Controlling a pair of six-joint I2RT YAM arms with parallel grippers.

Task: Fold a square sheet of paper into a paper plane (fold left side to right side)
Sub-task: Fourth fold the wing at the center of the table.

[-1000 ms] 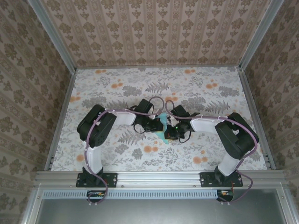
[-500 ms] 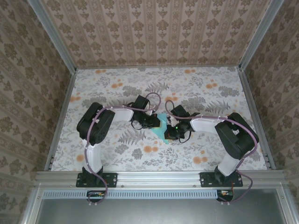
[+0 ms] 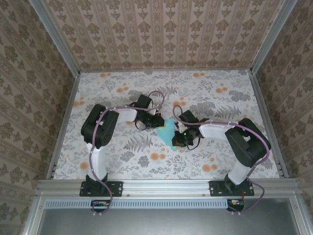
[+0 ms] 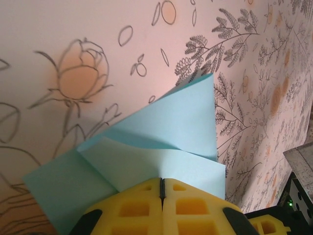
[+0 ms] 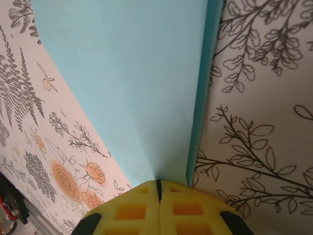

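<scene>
We saw the folded paper (image 3: 167,131) lying mid-table on a floral cloth (image 3: 220,161) — patterned wallpaper (image 3: 161,34) on three sides, a metal rail (image 3: 166,185) along the near edge. The left gripper (image 3: 157,121) slid over its left part, pads pressed together; the right gripper (image 3: 177,140) clamped its near corner likewise.

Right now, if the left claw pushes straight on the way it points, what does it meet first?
The folded light turquoise-blue paper sheet: it lies directly ahead of the shut left claw, likely touching its yellow tips. Beyond it, the floral-patterned table top. Depth is unclear.
</scene>
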